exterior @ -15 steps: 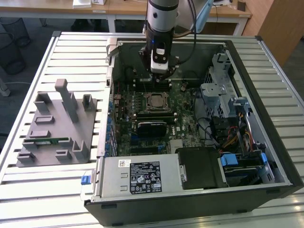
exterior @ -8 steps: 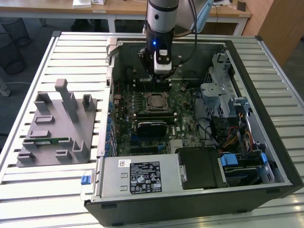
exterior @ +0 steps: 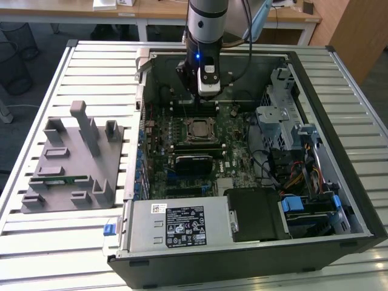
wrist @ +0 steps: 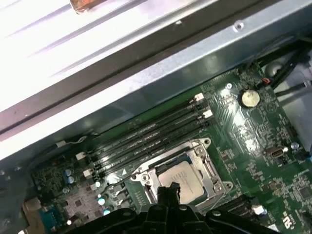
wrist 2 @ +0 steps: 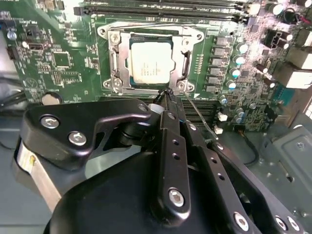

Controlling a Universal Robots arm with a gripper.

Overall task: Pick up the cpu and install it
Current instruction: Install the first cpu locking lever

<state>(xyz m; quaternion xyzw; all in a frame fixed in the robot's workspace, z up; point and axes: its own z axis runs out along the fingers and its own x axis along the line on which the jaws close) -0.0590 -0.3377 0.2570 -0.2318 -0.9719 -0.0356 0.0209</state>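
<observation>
Exterior view: a robot arm reaches down into an open computer case (exterior: pixel 357 200) lying on a slatted tabletop (exterior: pixel 73 242), its claw (exterior: pixel 207 91) hanging just above the motherboard (exterior: pixel 242 163), on the far side of the processor socket (exterior: pixel 199 130). The cpu (exterior: pixel 199 129), a pale silvery square, already sits inside that socket near the middle of the board, so the part appears to be placed rather than carried.

In the second wrist view the cpu (wrist 2: pixel 150 62) lies flat within the socket's metal frame (wrist 2: pixel 115 63), and the claw (wrist 2: pixel 168 95) is clenched with nothing between its tips, which come together just beside the socket's near edge, close to a thin wire lever (wrist 2: pixel 200 117) that runs off along the board. In the first wrist view the same black tips (wrist: pixel 168 191) overlap the edge of the cpu (wrist: pixel 187 178), with the memory slots (wrist: pixel 146 139) lying just beyond the socket.

Judging by this, the work stands at the seating or latching stage. Doing it well would call for light, straight-down contact: the chip should rest level in its frame, all edges flush, with no sideways push that might skew it on the contacts beneath. Whether the chip is fully seated cannot be told from these pictures. A grey moulded parts holder (exterior: pixel 73 163) sits on the tabletop well apart from the socket, at the exterior view's left.
</observation>
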